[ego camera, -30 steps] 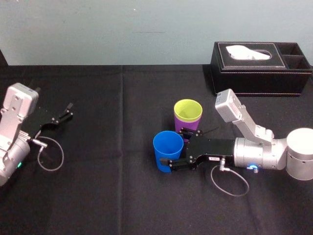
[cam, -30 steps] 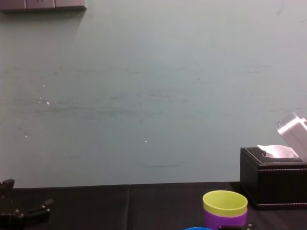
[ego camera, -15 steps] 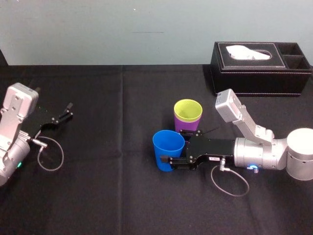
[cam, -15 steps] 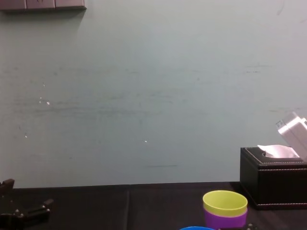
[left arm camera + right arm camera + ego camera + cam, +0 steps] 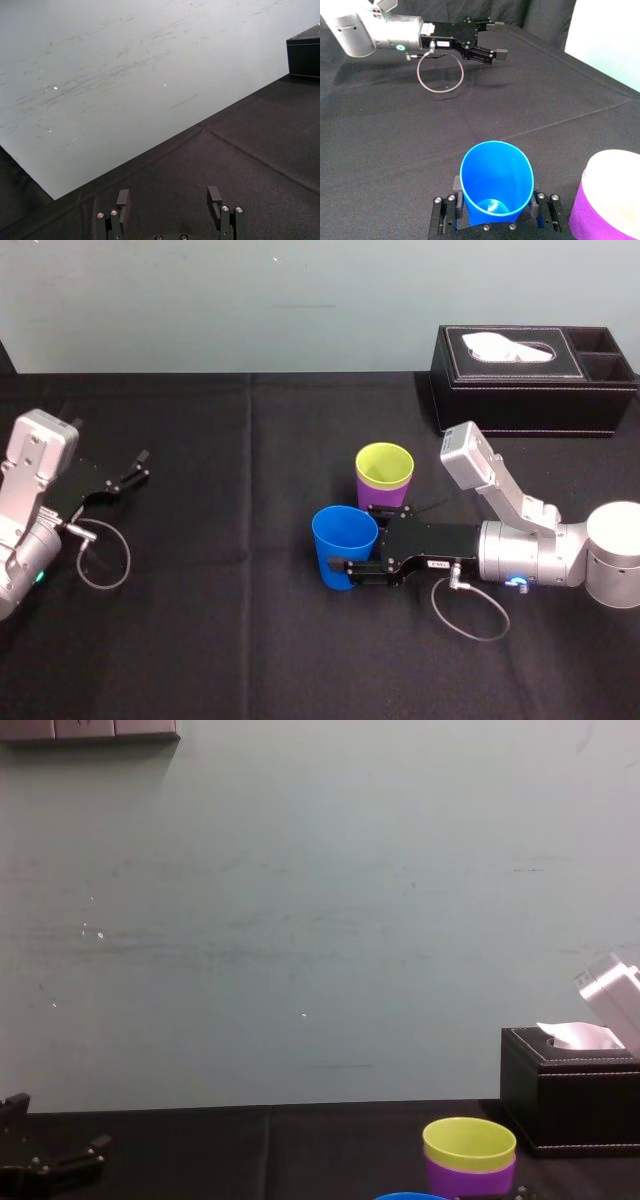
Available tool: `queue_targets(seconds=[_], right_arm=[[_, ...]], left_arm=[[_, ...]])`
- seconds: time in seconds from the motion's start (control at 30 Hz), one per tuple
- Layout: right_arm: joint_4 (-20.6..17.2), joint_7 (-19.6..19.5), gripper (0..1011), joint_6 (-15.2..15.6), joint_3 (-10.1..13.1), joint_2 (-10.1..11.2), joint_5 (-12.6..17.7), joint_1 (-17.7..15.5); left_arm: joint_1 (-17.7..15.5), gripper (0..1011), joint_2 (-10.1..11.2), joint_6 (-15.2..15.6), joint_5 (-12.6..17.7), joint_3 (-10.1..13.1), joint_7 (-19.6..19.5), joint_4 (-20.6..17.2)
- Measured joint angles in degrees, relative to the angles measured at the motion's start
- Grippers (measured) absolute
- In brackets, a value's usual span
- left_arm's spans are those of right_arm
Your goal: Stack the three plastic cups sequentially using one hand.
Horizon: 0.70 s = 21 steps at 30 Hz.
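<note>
We logged the right hand (image 5: 357,538) clamped on the blue cup (image 5: 342,543), just beside the yellow-green cup (image 5: 384,464) nested in the purple cup (image 5: 374,497); the left hand (image 5: 142,466) sat parked, fingers apart.

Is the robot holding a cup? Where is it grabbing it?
Yes. The right claw grips the blue cup by its lower sides, near the base. The left claw is open and holds nothing.

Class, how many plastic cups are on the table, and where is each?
3. The blue cup is gripped by the right gripper; the yellow-green cup sits nested inside the purple cup behind it. Left gripper parked far left.
</note>
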Motion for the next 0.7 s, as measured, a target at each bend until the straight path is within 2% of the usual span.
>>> queue_targets(seconds=[0.37, 0.57, 0.7], right_arm=[[0.0, 0.0, 724, 0.0, 0.0, 0.0, 0.0, 0.0], [-3.2, -0.7, 726, 1.3, 0.6, 1.4, 0.3, -0.3], [-6.7, -1.1, 726, 4.7, 1.7, 3.1, 2.3, -0.5]], left_arm=[[0.0, 1011, 0.0, 0.0, 0.0, 0.0, 0.0, 0.0], [0.0, 1011, 0.0, 0.0, 0.0, 0.0, 0.0, 0.0], [0.0, 1011, 0.0, 0.0, 0.0, 0.0, 0.0, 0.0]])
